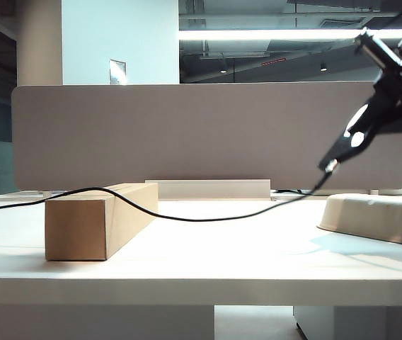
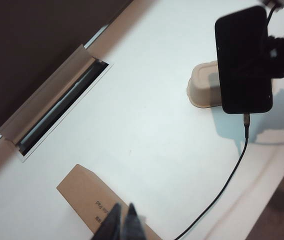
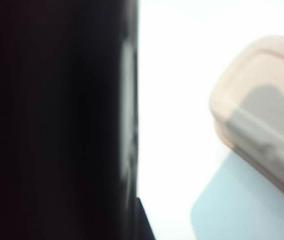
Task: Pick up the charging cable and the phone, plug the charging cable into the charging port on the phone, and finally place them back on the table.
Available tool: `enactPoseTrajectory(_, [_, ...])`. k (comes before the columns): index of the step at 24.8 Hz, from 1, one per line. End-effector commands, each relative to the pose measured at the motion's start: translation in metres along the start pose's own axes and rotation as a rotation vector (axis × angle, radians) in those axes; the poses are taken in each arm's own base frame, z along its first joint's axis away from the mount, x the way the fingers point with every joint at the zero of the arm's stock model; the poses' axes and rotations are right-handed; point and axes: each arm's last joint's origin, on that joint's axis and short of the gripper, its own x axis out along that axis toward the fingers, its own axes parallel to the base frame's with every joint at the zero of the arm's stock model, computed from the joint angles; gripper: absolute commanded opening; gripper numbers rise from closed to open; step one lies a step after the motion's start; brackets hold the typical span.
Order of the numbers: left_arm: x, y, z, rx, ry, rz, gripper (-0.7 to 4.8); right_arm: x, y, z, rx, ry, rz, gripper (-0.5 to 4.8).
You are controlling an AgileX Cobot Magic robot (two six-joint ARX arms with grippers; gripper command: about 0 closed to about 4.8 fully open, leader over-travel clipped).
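We see the table well below both of our arms, with the beige tray on it under our right gripper and the cardboard box under our left gripper.

Our right gripper is pinched onto the phone and holds it aloft above the tray, tilted, with its lower short edge pointing down. The charging cable hangs from that edge: its plug sits at the charging port, and the cord sags away across the table and over the box. Our left gripper hovers above the box with its fingers pressed together on nothing, well apart from the cable.

The biggest risk, as we judge it, is the set-down. The phone hangs over the tray, not over bare table, so lowering straight down could land it on the tray's rim. Next, the cord drapes over the box; if we swing the phone aside, it may snag there and tug the plug loose. We cannot tell how deep the plug is seated. Lastly, the glossy phone could slip in a tilted grip.
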Motion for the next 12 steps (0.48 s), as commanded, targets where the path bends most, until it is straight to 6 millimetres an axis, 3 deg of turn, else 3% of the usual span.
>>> enactPoseTrajectory(1, [-0.01,0.002,-0.002,-0.01,-0.001,0.007,-0.06,0.005,-0.005,-0.001,0.003,-0.015,-0.046,-0.06])
enactPoseTrajectory(5, [-0.021,0.001,-0.005,-0.011,0.004,0.004,-0.06,0.016,-0.029,-0.009,0.073,0.047,-0.146,-0.06])
enactPoseTrajectory(12, [-0.028,0.001,-0.007,-0.011,-0.001,0.006,-0.06,0.026,-0.043,-0.019,0.152,0.112,-0.221,-0.05])
